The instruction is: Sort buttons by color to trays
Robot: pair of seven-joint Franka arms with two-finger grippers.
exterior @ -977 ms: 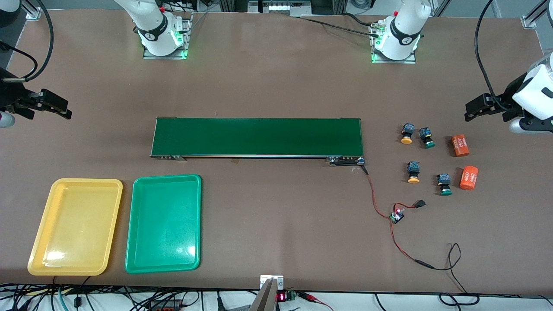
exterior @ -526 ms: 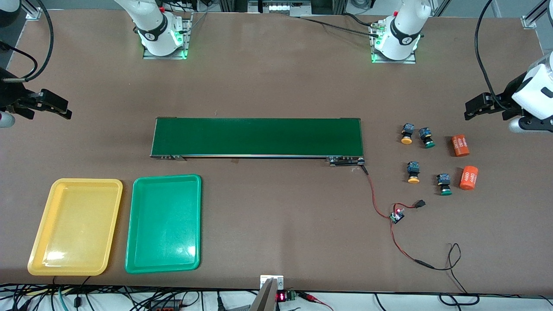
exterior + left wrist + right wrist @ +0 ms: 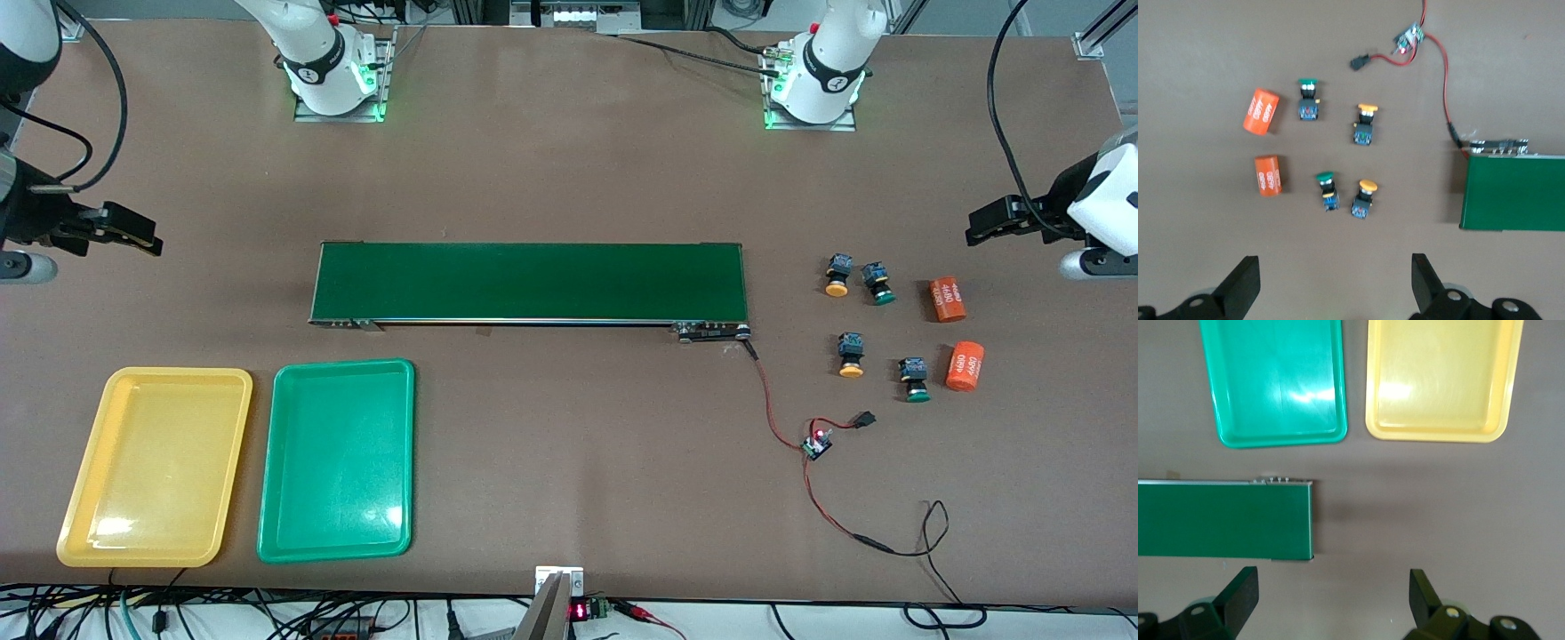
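Currently, four buttons sit on the table toward the left arm's end, past the conveyor belt (image 3: 529, 281): a yellow-capped button (image 3: 837, 275) beside a green-capped button (image 3: 878, 284), and nearer the front camera a second yellow-capped button (image 3: 850, 355) and a second green-capped button (image 3: 913, 380). Two orange cylinders (image 3: 948, 300) lie just beside them, toward the table's edge. A red wire (image 3: 772, 407) runs from the belt to a small circuit board (image 3: 816, 445). The yellow tray (image 3: 73, 513) and green tray (image 3: 268, 498) lie side by side toward the right arm's end, holding nothing. The left gripper (image 3: 1336, 283) hovers over bare table near the buttons, its jaws spread wide. The right gripper (image 3: 1333, 597) hangs over the table near the belt's end, jaws spread too.
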